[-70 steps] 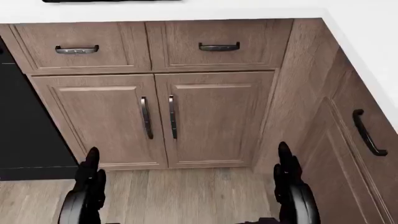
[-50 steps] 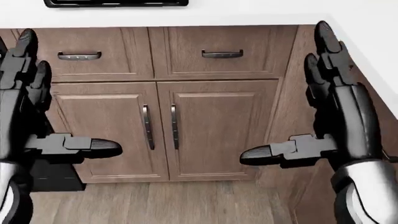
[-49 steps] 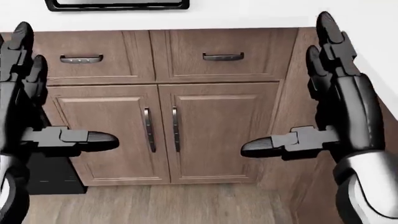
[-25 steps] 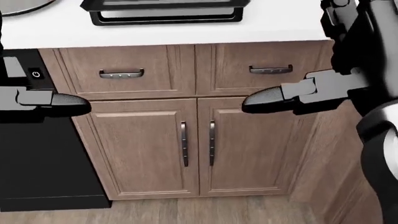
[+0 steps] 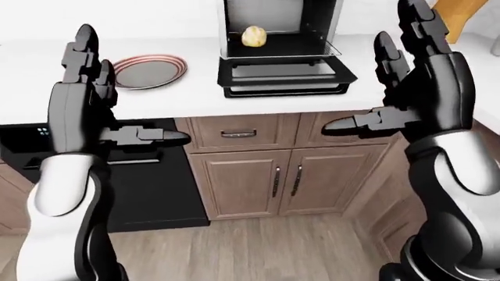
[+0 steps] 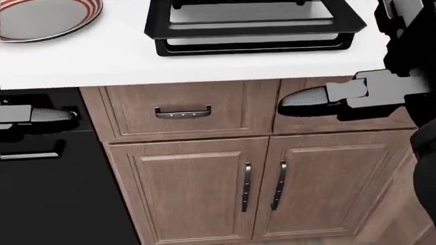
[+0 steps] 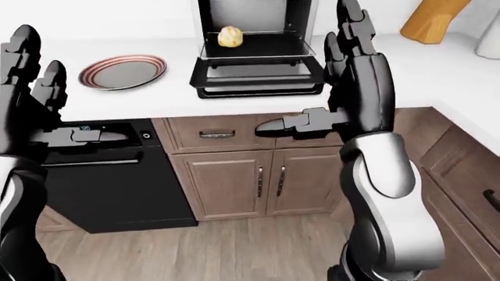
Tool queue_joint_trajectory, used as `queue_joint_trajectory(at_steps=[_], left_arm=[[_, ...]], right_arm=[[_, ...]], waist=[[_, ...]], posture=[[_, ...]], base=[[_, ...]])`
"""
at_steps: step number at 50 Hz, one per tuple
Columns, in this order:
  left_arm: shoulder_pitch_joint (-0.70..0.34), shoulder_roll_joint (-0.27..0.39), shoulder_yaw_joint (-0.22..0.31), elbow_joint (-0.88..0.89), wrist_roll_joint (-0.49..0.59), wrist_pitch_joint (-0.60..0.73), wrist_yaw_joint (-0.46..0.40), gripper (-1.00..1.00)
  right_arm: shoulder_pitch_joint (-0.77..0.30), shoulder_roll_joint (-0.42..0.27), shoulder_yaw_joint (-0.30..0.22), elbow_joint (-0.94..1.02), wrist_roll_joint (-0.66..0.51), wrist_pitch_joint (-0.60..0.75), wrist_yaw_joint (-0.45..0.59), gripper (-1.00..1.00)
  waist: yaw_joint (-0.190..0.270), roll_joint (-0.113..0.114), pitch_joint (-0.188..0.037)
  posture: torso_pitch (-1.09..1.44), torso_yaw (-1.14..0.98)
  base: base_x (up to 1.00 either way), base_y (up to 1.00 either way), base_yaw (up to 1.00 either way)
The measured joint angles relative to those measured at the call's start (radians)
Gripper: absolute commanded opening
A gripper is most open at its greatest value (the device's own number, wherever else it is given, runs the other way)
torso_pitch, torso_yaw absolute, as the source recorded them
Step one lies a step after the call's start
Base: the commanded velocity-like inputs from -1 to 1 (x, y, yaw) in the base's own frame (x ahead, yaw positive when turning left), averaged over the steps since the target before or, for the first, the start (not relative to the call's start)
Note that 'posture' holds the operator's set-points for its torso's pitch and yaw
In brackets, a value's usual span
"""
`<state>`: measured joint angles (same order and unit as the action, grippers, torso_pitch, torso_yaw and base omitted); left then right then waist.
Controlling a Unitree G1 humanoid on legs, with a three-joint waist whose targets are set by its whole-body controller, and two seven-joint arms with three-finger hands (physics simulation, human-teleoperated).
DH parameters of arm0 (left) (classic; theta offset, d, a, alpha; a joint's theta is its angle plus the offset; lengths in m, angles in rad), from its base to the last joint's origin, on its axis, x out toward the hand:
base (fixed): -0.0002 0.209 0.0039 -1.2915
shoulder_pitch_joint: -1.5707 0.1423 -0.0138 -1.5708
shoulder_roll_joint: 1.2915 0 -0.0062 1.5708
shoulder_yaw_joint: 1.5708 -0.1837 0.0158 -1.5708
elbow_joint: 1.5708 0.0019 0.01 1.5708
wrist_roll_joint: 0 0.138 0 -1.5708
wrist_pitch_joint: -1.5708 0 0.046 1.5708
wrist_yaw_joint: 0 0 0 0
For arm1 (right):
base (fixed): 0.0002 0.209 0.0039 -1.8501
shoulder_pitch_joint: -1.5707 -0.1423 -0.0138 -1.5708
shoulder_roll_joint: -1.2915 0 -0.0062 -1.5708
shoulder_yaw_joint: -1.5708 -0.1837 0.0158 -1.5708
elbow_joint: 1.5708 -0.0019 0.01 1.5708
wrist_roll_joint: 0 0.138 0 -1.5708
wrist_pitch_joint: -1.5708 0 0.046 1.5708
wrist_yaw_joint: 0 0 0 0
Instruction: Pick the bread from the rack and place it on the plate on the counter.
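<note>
The bread (image 5: 253,36), a small pale roll, sits on the rack (image 5: 283,48) inside the open black toaster oven (image 5: 281,41) on the white counter (image 5: 180,93). To its left in the left-eye view lies the red-striped plate (image 5: 148,71), well apart from it. The left hand (image 5: 87,88) and right hand (image 5: 414,76) are raised with fingers spread, holding nothing. No writing is legible.
</note>
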<state>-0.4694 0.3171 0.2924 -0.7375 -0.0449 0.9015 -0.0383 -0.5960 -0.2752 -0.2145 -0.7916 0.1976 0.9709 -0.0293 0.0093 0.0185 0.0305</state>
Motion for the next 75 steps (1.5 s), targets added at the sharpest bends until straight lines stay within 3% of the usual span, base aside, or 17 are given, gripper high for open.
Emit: queue_joint_trajectory(at_steps=[6,8,9,11,13,16,19,27,33,38,44,48,54,57,67,71,75], left_arm=[[-0.018,0.018,0.008,-0.001,-0.005,0.020,0.006,1.00],[-0.012,0.009,-0.004,0.001,-0.004,0.019,0.008,1.00],[-0.008,0.007,-0.014,0.006,-0.007,0.022,0.006,1.00],[-0.009,0.006,-0.028,0.013,-0.012,0.025,0.001,1.00],[-0.006,0.007,-0.024,0.004,-0.010,0.018,-0.001,1.00],[-0.005,0.010,-0.006,-0.029,-0.005,0.010,-0.004,1.00],[-0.004,0.020,0.009,-0.042,-0.003,0.013,-0.006,1.00],[0.007,0.020,0.016,-0.024,0.001,0.025,-0.006,1.00],[0.009,0.021,0.016,-0.005,0.004,0.002,-0.006,1.00],[-0.002,0.027,0.013,0.013,0.008,-0.003,-0.008,1.00],[-0.003,0.025,0.000,0.011,-0.003,0.013,-0.020,1.00],[-0.014,0.027,0.001,0.002,0.005,0.004,-0.015,1.00],[-0.025,0.036,0.000,-0.010,0.009,0.003,-0.017,1.00],[0.000,0.029,0.015,0.008,0.021,0.004,-0.013,1.00],[-0.016,0.038,0.025,-0.016,0.022,-0.006,-0.021,1.00],[0.005,0.026,0.012,0.010,0.013,0.002,-0.025,1.00],[-0.001,0.031,0.012,0.013,0.005,0.018,-0.029,1.00]], right_arm=[[-0.011,-0.005,0.021,0.004,0.011,0.009,0.004,1.00],[0.003,-0.005,0.017,-0.001,0.008,0.018,0.004,1.00],[0.014,-0.002,0.013,0.003,0.004,0.023,0.004,1.00],[0.020,-0.003,0.006,0.015,-0.003,0.033,0.003,1.00],[0.012,-0.005,0.005,0.009,-0.007,0.027,0.003,1.00],[0.016,-0.006,-0.002,-0.019,-0.009,-0.003,0.008,1.00],[0.011,-0.005,-0.004,-0.026,-0.007,-0.002,0.012,1.00],[0.025,0.001,0.021,-0.013,-0.010,0.002,0.021,1.00],[0.018,0.009,0.024,-0.024,-0.024,-0.011,0.026,1.00],[0.024,0.005,0.022,-0.038,-0.021,0.004,0.038,1.00],[0.040,0.004,-0.002,-0.035,-0.028,0.016,0.033,1.00],[0.027,0.002,0.006,-0.042,-0.024,0.006,0.034,1.00],[0.013,0.007,0.013,-0.029,-0.028,-0.011,0.032,1.00],[0.033,0.016,0.035,-0.022,-0.019,-0.007,0.041,1.00],[0.014,0.021,0.014,-0.033,-0.019,-0.047,0.039,1.00],[0.033,0.019,0.009,-0.016,-0.007,-0.051,0.023,1.00],[0.036,0.015,0.009,-0.014,-0.003,-0.039,0.012,1.00]], waist=[[0.012,-0.039,0.005],[0.001,-0.012,0.030],[-0.002,-0.022,0.039],[-0.008,-0.046,0.023],[-0.010,-0.047,0.004],[-0.018,-0.010,0.010],[-0.012,0.053,0.003],[-0.010,0.002,0.009],[-0.009,-0.014,0.001],[-0.004,-0.074,0.001],[-0.016,-0.054,0.006],[-0.019,-0.016,0.022],[-0.030,0.063,0.007],[-0.014,0.050,0.028],[0.001,-0.037,0.012],[-0.005,-0.023,0.029],[-0.011,-0.038,0.035]], posture=[[0.00,0.00],[0.00,0.00],[0.00,0.00],[0.00,0.00],[0.00,0.00],[0.00,0.00],[0.00,0.00],[0.00,0.00],[0.00,0.00],[0.00,0.00],[0.00,0.00],[0.00,0.00],[0.00,0.00],[0.00,0.00],[0.00,0.00],[0.00,0.00],[0.00,0.00]], base=[[0.07,0.28,0.00],[0.07,0.29,0.00],[0.08,0.28,0.00],[0.07,0.28,0.00],[0.07,0.29,0.00],[0.07,0.28,0.00],[0.07,0.27,0.00],[0.07,0.23,0.00],[0.07,0.04,0.00],[0.07,0.05,0.00],[0.15,0.12,0.00],[0.32,0.25,0.00],[0.34,0.27,0.00],[0.34,0.27,0.00],[0.22,0.16,0.00],[0.00,0.00,0.00],[0.00,0.00,0.00]])
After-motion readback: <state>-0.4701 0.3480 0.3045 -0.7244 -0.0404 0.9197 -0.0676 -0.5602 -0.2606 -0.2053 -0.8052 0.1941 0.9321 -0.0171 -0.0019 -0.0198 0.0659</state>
